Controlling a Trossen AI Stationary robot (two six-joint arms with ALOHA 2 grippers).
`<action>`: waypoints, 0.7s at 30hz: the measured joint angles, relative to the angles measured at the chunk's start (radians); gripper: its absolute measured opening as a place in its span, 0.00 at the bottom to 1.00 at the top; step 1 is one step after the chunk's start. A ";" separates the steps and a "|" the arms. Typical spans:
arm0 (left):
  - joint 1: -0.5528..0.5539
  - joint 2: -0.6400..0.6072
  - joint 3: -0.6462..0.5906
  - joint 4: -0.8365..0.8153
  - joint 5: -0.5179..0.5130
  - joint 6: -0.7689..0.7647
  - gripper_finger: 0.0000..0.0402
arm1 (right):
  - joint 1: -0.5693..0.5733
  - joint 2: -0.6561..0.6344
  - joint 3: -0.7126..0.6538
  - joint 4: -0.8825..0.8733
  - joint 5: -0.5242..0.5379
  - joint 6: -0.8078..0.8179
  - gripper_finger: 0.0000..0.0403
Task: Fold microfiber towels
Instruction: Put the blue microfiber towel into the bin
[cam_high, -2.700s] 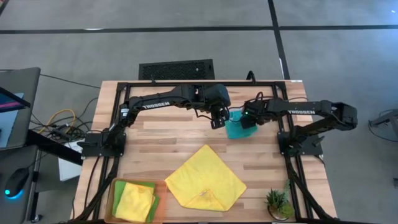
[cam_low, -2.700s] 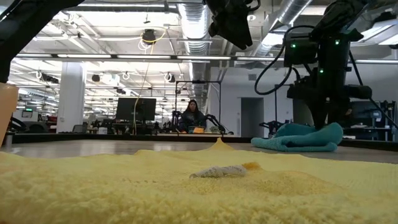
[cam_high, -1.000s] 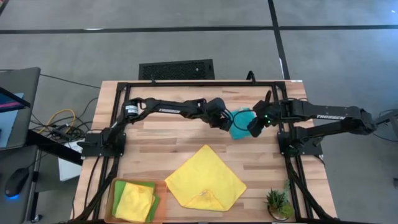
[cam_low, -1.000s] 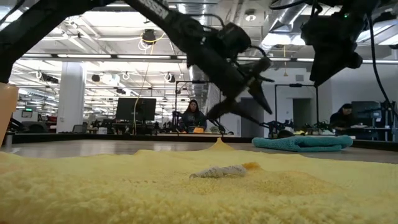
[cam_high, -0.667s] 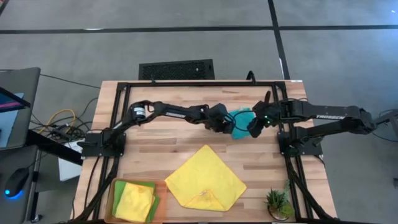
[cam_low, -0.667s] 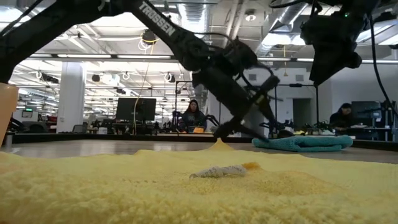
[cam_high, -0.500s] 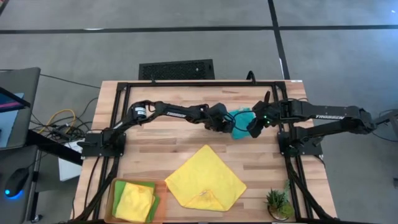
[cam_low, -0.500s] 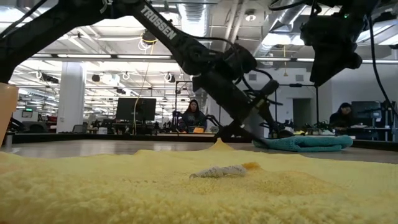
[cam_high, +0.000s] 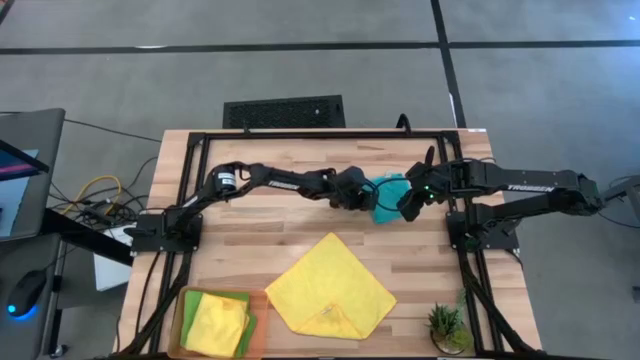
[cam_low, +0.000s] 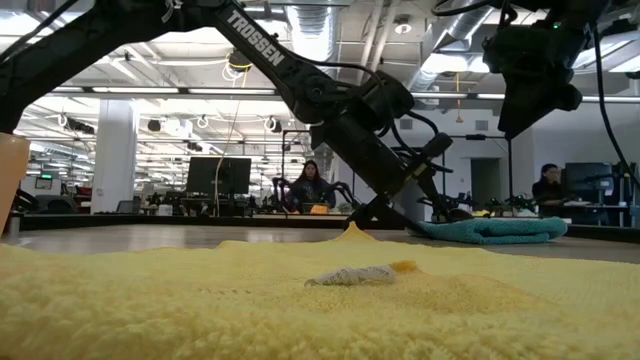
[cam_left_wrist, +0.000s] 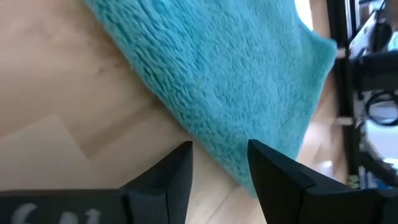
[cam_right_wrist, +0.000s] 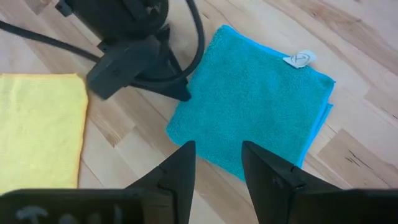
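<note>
From above, the teal towel (cam_high: 390, 196) lies folded toward the far right part of the tabletop (cam_high: 250, 235), with the left tool (cam_high: 364, 194) at its edge and the right tool (cam_high: 407, 206) just over its other side. A yellow towel (cam_high: 330, 288) lies spread near the front edge; another sits with the lime towel (cam_high: 190, 300) in the orange tray (cam_high: 178, 318) at the front-left corner.

Level with the tabletop, the left tool (cam_low: 395, 205) sits low at the teal towel's (cam_low: 490, 229) edge.

The left wrist view shows its fingers (cam_left_wrist: 177, 171) parted, empty, straddling that edge; closing too shallow could catch one layer and undo the fold.

In the right wrist view, the right tool (cam_right_wrist: 217, 163) hovers parted and empty, and could collide.
</note>
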 joint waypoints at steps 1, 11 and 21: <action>0.002 0.000 0.000 0.003 0.002 -0.016 0.36 | 0.000 0.000 0.000 0.000 0.000 0.000 0.38; 0.002 0.003 0.000 0.012 -0.062 -0.005 0.36 | 0.000 0.000 0.000 0.000 0.000 0.006 0.37; -0.004 0.005 0.000 0.019 -0.113 0.064 0.18 | 0.000 0.000 0.000 0.000 0.000 0.025 0.37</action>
